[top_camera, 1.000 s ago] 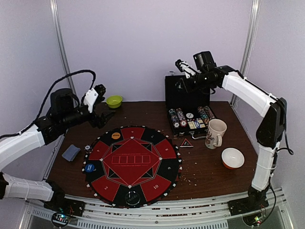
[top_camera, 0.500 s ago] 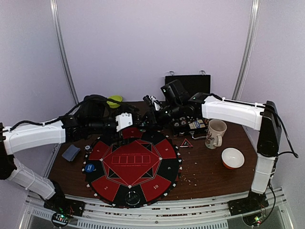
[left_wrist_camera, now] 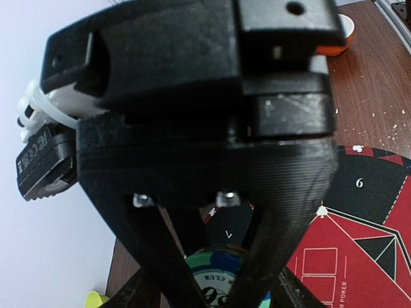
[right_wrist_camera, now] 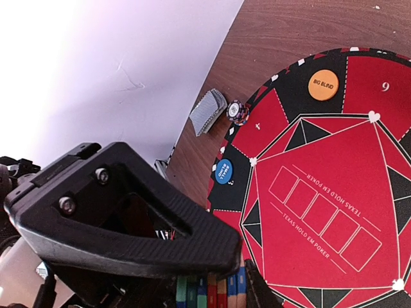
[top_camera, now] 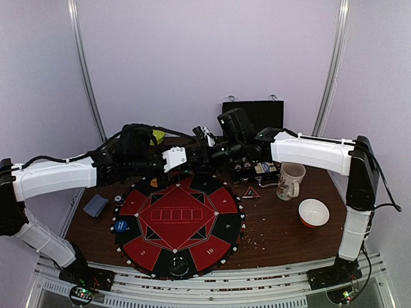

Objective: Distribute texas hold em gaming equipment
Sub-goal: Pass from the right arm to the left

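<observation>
You have the round red-and-black felt mat (top_camera: 176,221) centred on the brown wooden table (top_camera: 276,232). Left of it lies the grey-blue deck of cards (top_camera: 96,205), with a stack of striped chips (top_camera: 118,199) between them. Right of it sit the red-black triangle (top_camera: 251,192), then the white mug (top_camera: 290,179), with the orange bowl (top_camera: 314,212) toward the near edge. The black case (top_camera: 255,113) stands behind the mug.

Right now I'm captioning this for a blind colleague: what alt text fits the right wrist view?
The black right end effector, close up at lower left, grips a stack of poker chips edge-on above a round red-and-black mat. An orange Big Blind disc and a blue disc lie on it; a card deck and striped chip sit beside it.
</observation>
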Motion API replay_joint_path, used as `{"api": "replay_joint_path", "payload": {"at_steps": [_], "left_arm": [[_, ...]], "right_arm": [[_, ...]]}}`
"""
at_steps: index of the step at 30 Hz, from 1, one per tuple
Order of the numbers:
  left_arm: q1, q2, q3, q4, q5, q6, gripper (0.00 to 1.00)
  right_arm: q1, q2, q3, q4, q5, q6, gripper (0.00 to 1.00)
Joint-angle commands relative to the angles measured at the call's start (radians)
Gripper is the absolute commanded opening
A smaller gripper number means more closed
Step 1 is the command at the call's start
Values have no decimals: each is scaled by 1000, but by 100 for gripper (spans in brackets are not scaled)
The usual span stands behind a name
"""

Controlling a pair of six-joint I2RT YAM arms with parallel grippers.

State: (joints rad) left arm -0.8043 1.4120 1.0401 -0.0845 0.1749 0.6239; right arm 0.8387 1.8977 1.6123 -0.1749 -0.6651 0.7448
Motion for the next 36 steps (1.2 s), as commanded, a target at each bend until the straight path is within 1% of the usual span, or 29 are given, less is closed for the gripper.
{"api": "replay_joint_path", "payload": {"at_steps": [1, 2, 4, 5, 6, 9, 10, 11, 12, 14, 15, 16, 17, 18, 20, 21, 24, 25, 27, 28, 30, 31, 36], "left_arm": [[-4, 20, 27, 24, -55, -18, 55], [-4, 23, 30, 25, -66, -17, 53], [-4, 23, 32, 27, -72, -16, 44], [-4, 21, 31, 30, -72, -18, 42], [-4, 20, 30, 35, -72, -18, 42], [-5, 16, 26, 41, -53, -23, 42], [-5, 15, 26, 43, -47, -29, 45], [-4, 15, 27, 45, -37, -35, 51], [-4, 15, 28, 47, -32, -38, 52], [-4, 15, 26, 51, -30, -45, 52], [-4, 15, 26, 53, -33, -49, 49], [-4, 15, 26, 55, -33, -51, 43], [-4, 13, 26, 58, -33, -54, 35], [-4, 11, 26, 60, -29, -58, 22], [-4, 7, 23, 61, -17, -64, 5], [-5, 5, 22, 61, -11, -67, 0], [-4, 1, 18, 54, -6, -85, 0], [-5, 3, 18, 48, -14, -97, 0], [-4, 10, 27, 23, -43, -127, 0], [-4, 14, 29, 7, -58, -141, 0], [-5, 20, 21, -25, -76, -152, 0], [-4, 21, 17, -35, -82, -157, 0], [4, 44, 18, -90, -110, -193, 0]], "right_arm": [[7, 9, 18, 46, -26, 17, 0], [7, 9, 18, 46, -26, 16, 0], [7, 9, 20, 46, -25, 16, 0], [7, 12, 20, 45, -24, 16, 0], [7, 13, 22, 43, -26, 16, 0], [7, 18, 27, 40, -27, 13, 0], [7, 20, 29, 40, -26, 13, 0], [7, 23, 32, 39, -28, 12, 0], [7, 25, 37, 37, -28, 12, 0], [7, 30, 48, 32, -28, 8, 0], [8, 30, 53, 32, -30, 7, 0], [7, 33, 56, 30, -30, 5, 0], [7, 34, 59, 27, -31, 4, 0], [7, 36, 60, 24, -30, 2, 0], [7, 37, 60, 20, -32, -1, 0], [7, 36, 59, 20, -31, -3, 0], [6, 34, 53, 18, -21, -14, 0], [6, 37, 57, 7, -15, -21, 2], [2, 40, 61, -7, -3, -34, 17], [-1, 39, 58, -6, -2, -33, 28], [-3, 38, 50, 6, 2, -31, 43], [-5, 40, 49, 11, 2, -32, 47], [-20, 50, 55, 17, 7, -40, 56]]}}
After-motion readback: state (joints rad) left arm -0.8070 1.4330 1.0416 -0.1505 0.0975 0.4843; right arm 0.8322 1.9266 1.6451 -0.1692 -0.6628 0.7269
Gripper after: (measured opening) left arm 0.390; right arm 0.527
